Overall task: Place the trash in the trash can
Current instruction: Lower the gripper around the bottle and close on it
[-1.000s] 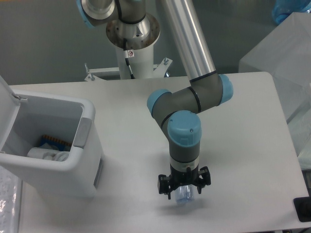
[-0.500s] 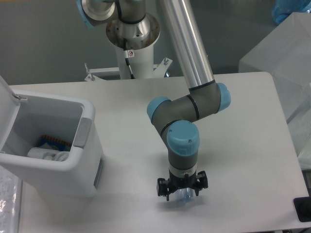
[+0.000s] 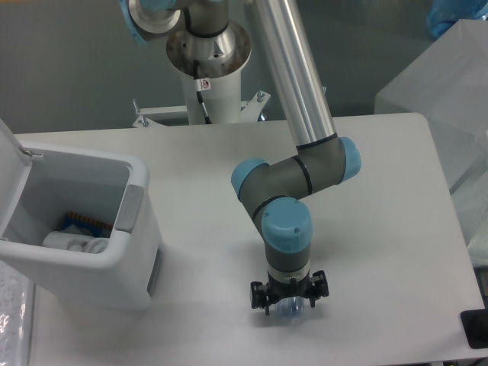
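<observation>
Fixed camera, only view. Gripper [image 3: 290, 303] low over the table [image 3: 381, 229], near the front edge, pointing straight down below the blue-capped wrist. Between the black fingers, a scrap of clear, bluish plastic [image 3: 290, 308], resting on or just above the tabletop; too little showing to say whether wrapper or crushed bottle. Fingers close on either side of it, but contact not readable at this size: cannot tell whether pinching or merely bracketing.

Trash can [image 3: 84, 229] at the left edge of the table, well apart from the gripper, lid [image 3: 11, 164] hinged up and back, mouth open. Already inside: a white crumpled bundle [image 3: 76, 242] and something with an orange-and-blue edge [image 3: 84, 223] against the far wall. Grey panel [image 3: 130, 207] on the rim nearest the arm.

Judged step: securing the plastic before a lift. Best done by closing slowly, since thin crushed plastic tends to spring or slip sideways out of narrow fingers. Worth checking the piece rises with the fingers before any sideways travel. Then a lift high enough to clear the grey-panelled rim, a carry leftward, and a release over the middle of the opening rather than near the wall, clear of the raised lid.
</observation>
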Tool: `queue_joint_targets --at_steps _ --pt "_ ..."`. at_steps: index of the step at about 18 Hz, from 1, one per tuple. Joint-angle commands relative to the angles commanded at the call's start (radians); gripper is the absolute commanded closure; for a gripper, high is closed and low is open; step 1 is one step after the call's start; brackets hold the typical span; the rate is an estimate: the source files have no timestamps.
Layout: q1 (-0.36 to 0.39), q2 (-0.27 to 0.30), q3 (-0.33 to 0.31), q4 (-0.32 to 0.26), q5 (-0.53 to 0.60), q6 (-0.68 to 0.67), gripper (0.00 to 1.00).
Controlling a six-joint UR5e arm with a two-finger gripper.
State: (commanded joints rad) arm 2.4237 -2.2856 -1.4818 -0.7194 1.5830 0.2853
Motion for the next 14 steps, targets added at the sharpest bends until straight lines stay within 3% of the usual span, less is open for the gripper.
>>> queue_joint_targets --at_steps 14 --pt "-0.005 -0.011 0.008 0.002 0.017 0.002 0.07"
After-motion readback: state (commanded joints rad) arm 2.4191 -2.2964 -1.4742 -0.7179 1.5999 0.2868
